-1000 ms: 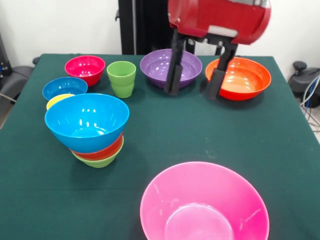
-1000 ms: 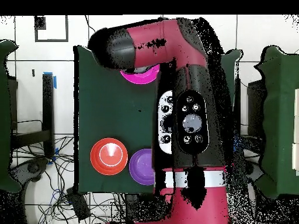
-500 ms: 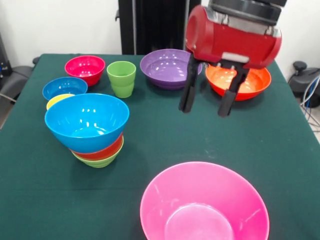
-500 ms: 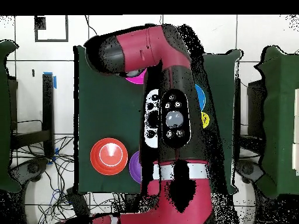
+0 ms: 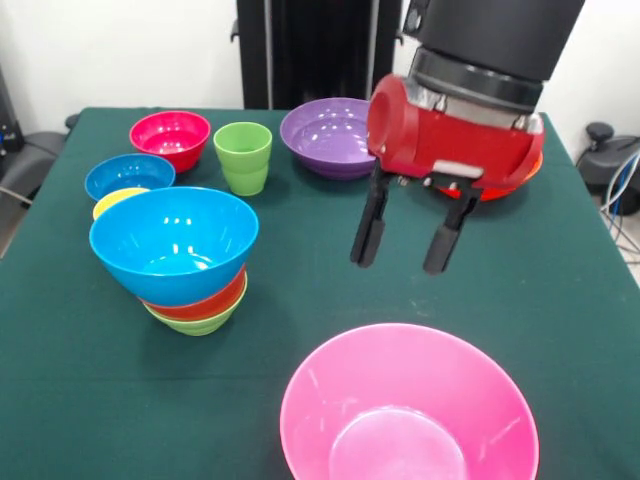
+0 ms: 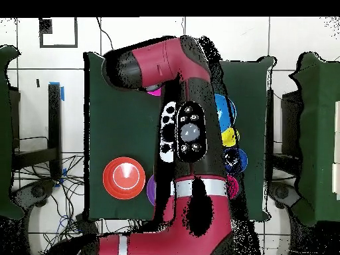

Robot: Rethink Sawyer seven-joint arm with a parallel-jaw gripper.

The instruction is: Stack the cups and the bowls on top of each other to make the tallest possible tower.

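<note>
Hovering mid-table, my gripper (image 5: 404,245) hung with jaws apart and nothing between them, above bare green cloth just beyond the large pink bowl (image 5: 408,410). That bowl sat upright at the near edge, well apart from everything else. The tower (image 5: 180,262) stood off to the side: light blue bowl (image 5: 173,243) on top, tilted, over the orange-red bowl (image 5: 200,301) and the small green bowl (image 5: 196,323).

My read: the pink bowl was the likely next pick. To do it well I judged I should come down over the far rim, one finger inside the wall and one outside, then close on the wall rather than try to span the bowl. Glossy plastic could slip, so the bite wanted to be deep.

Overhead, my arm (image 6: 189,133) hid the middle of the table, so placement on that leaning stack would need a centred, gentle drop.
</note>
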